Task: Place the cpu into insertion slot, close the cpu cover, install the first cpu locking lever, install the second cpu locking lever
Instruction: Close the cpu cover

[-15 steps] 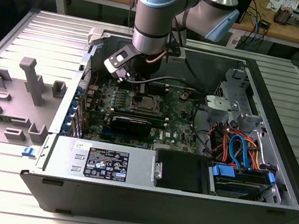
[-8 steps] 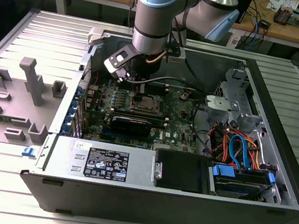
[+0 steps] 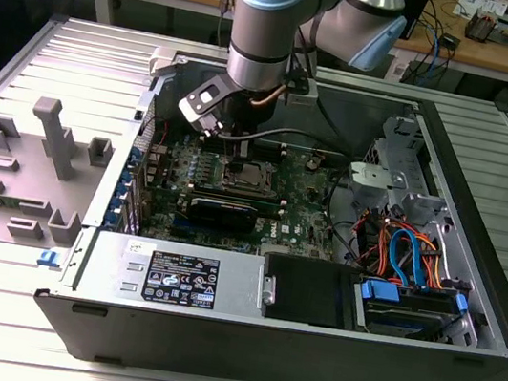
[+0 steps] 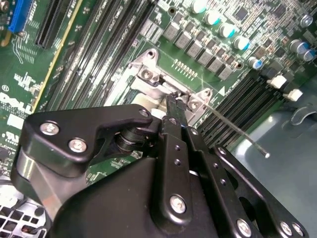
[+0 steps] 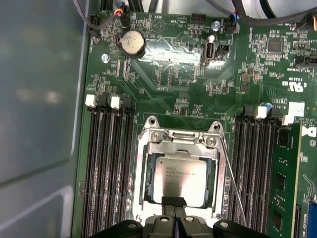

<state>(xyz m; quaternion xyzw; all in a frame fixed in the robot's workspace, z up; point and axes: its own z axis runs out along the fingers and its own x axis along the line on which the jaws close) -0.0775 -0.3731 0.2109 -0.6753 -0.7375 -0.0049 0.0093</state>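
on the grey bench [image 3: 17, 346] lies a big open computer case [image 3: 305, 353], and the robot arm [image 3: 265, 28] reaches down into it so its black hand [image 5: 173, 202] can get at the green board [image 5: 163, 84]. the hand's two fingers are pressed together with nothing between them, and their tip is right at the edge of the cpu cover [image 5: 184, 148], i think to push it flat. the cpu [image 5: 183, 176] sits in the insertion slot [image 5: 147, 186] under that cover, and a thin metal lever [image 5: 237, 191] beside it sticks up loose, so it looks not locked yet.
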